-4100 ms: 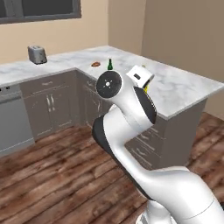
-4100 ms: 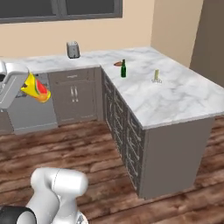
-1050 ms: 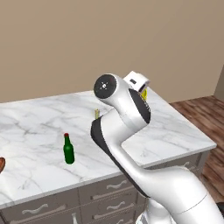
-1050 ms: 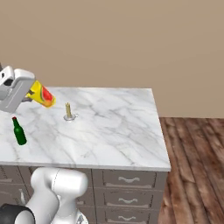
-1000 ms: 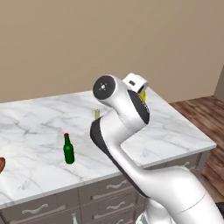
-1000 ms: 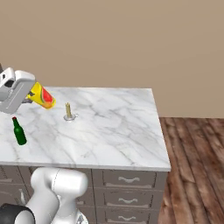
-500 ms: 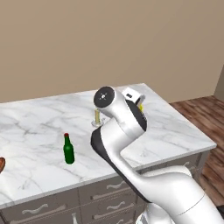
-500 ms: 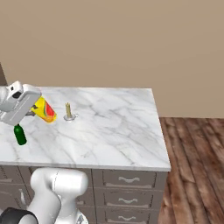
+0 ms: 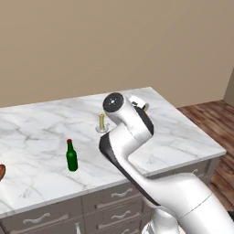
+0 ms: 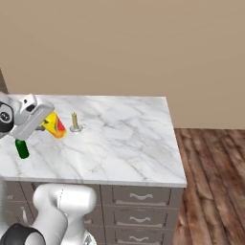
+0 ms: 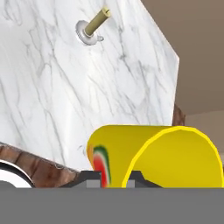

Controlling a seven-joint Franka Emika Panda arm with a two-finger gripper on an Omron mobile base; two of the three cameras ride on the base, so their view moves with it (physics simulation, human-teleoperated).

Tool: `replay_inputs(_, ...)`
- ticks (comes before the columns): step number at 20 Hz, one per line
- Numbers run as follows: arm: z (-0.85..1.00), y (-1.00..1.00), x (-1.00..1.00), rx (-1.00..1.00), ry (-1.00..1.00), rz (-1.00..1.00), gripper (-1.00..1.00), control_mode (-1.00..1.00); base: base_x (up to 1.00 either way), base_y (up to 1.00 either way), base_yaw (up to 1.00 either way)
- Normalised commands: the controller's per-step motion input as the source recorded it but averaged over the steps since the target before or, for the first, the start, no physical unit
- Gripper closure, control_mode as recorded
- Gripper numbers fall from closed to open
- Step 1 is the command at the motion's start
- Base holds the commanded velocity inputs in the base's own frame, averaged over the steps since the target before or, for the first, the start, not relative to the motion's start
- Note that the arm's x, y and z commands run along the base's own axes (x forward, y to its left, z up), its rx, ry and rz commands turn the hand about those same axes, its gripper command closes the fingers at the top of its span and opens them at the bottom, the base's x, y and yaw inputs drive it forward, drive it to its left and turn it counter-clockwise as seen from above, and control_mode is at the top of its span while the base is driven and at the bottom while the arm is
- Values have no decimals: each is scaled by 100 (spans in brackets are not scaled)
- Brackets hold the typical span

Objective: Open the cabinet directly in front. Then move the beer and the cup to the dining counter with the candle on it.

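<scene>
Marble dining counter [image 10: 129,143] lies bare right of candle [image 10: 74,121].

Plain beige wall [image 9: 114,41] behind; wood plank floor [image 10: 210,182] at right.

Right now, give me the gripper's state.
Gripper: shut on the cup, held over the counter near the candle.

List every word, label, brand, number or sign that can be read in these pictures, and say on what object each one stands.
None can be read.
Cup: a red and green picture, no letters.
Beer: no label visible.
Candle: no text.
Counter: marble veins, no text.
</scene>
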Motion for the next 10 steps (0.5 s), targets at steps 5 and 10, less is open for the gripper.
replay_inputs(5,-23,0,33,9,4,3,100,-100,0,0,0)
replay_inputs(10,-27,0,8,1,12,2,100,-100,0,0,0)
